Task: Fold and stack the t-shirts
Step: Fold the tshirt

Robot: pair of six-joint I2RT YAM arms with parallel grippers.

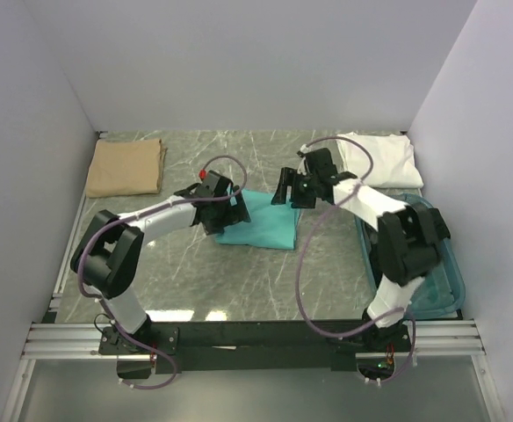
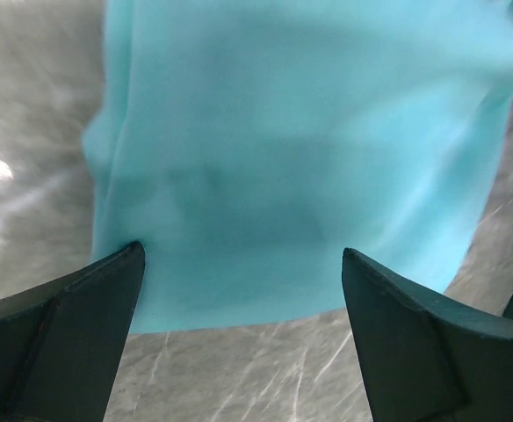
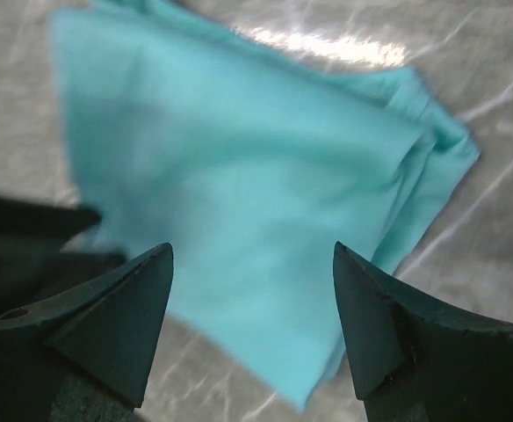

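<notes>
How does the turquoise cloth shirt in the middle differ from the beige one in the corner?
The turquoise cloth t-shirt lies mid-table, its edges slanted; the beige cloth t-shirt sits in the far left corner, a neater rectangle. Both lie folded flat on the grey marbled table.

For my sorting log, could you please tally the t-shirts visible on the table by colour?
Teal t-shirt: 1
Tan t-shirt: 1
White t-shirt: 1
Total: 3
</notes>
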